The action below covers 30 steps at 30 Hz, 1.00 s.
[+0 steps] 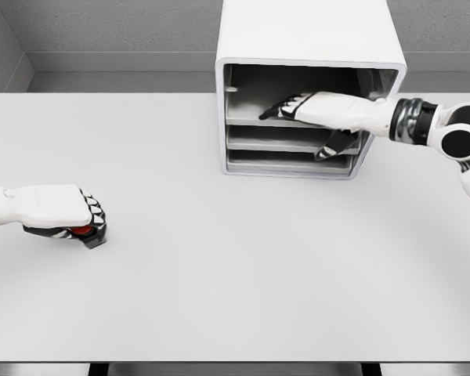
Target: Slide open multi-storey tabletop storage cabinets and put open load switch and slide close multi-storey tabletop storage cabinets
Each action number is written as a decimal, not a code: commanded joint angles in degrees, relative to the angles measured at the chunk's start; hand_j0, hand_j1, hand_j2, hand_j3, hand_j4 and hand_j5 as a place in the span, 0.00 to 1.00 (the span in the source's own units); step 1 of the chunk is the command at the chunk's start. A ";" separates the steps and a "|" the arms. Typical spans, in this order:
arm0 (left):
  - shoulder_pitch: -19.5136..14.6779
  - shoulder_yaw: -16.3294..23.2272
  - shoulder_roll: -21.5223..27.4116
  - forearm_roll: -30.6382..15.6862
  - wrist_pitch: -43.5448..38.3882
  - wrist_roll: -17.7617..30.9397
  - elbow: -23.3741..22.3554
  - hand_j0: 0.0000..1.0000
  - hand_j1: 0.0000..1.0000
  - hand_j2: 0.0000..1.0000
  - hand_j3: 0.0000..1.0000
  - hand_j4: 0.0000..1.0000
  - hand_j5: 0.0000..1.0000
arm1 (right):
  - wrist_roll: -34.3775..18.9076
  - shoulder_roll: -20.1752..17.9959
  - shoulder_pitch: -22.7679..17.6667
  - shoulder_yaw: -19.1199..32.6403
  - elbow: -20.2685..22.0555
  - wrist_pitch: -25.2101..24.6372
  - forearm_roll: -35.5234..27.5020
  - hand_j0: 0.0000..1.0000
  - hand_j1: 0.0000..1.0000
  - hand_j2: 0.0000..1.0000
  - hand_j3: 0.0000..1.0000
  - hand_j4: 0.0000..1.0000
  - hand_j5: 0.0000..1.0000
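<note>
**Two robot hands busy, and the cabinet still needs opening wider**

You have the left robot hand (66, 210) curled tight over a small dark object with a red part showing under the fingers; judge that to be the load switch (80, 232). It sits low against the table (235, 298), so you cannot tell whether it is lifted or resting there.

Your right robot hand (298, 108) reaches into the front of the storage cabinet (309, 47) with fingers extended flat over the upper tier, holding nothing. Its thumb hangs down toward the tier below. No drawer appears pulled out in front of that hand, so the task looks to be in its opening step.

Next you need the right fingers to keep pushing the cabinet's sliding front tiers down to widen the opening. Only then should the left robot hand, well apart and far to the other side, carry the switch across.
</note>
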<state>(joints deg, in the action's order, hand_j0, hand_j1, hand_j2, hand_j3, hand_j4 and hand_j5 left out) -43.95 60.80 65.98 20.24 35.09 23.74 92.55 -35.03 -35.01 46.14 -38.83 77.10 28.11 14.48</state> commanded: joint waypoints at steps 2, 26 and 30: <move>-0.09 -0.07 0.11 -0.29 -0.09 -0.01 0.09 0.39 0.39 0.39 0.39 0.39 0.39 | 0.03 -0.49 0.00 -0.37 1.65 0.98 -0.16 1.00 1.00 1.00 1.00 1.00 1.00; -4.75 -0.69 2.48 -0.64 -0.09 -0.18 5.19 0.39 0.39 0.39 0.39 0.39 0.39 | 0.03 -7.35 -4.57 1.22 13.60 6.17 -0.42 1.00 1.00 1.00 1.00 1.00 1.00; -4.83 -0.69 2.48 -0.64 -0.09 -0.18 5.19 0.39 0.39 0.39 0.39 0.39 0.39 | 0.03 -8.31 -5.27 1.65 15.63 6.89 -0.33 1.00 1.00 1.00 1.00 1.00 1.00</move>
<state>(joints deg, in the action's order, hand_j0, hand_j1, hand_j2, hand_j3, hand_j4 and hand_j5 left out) -48.78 60.18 68.42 19.88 35.10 23.62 97.74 -35.03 -42.79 40.43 -37.47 91.77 34.74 14.47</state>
